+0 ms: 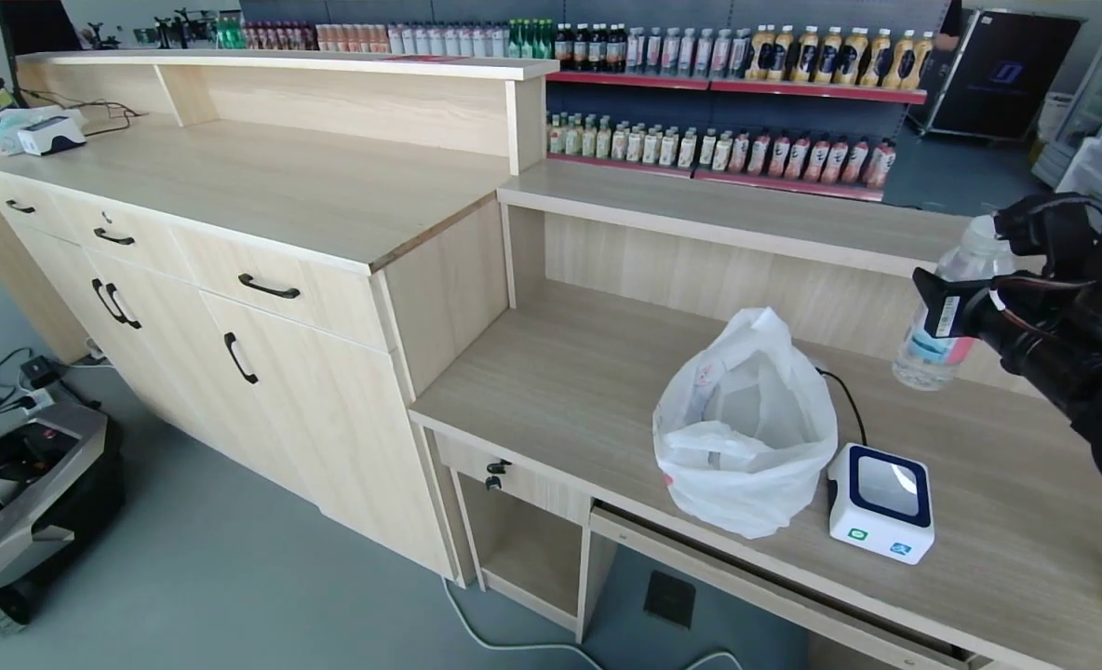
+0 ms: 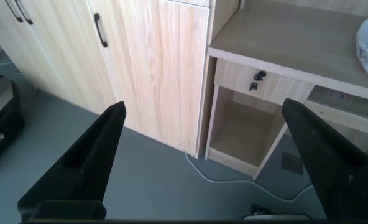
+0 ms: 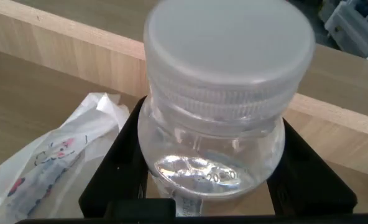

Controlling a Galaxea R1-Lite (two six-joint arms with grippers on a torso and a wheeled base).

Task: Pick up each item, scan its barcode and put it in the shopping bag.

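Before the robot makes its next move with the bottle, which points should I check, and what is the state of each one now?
1. Right gripper shut on the bottle: ok.
2. Bottle's barcode turned toward the scanner: cannot tell.
3. Scanner window uncovered, nothing lying on it: ok.
4. Shopping bag mouth open upward, beside the scanner: ok.
5. Bottle lifted off the counter: cannot tell.
6. Left gripper open, low over the floor, out of the way: ok.
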